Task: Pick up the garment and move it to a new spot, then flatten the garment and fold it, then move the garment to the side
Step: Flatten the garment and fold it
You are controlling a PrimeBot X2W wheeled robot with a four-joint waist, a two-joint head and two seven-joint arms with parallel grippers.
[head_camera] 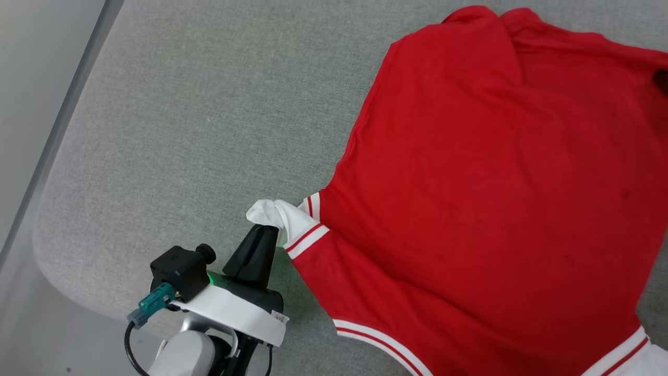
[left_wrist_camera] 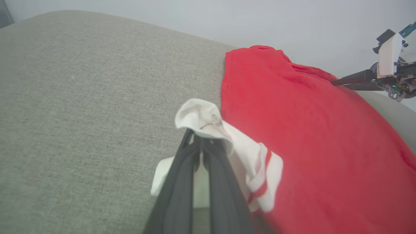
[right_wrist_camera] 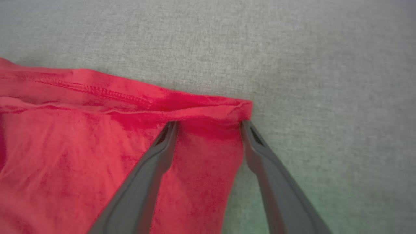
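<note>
Left gripper [head_camera: 265,232] clamped tight on the garment [head_camera: 469,172] by its bunched white sleeve [head_camera: 289,222].
Right gripper [right_wrist_camera: 209,125] gapes wide at the stitched red hem [right_wrist_camera: 195,107]; woven grey surface [head_camera: 182,130].

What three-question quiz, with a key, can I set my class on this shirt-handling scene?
1. True or false: the left pincer is shut on the white sleeve of the garment.
2. The right pincer is: A) shut on the collar; B) open at a red hem corner; C) holding a striped cuff.
3. Fill in: the garment lies on a ____ fabric surface.
Key: 1 true; 2 B; 3 grey.
</note>
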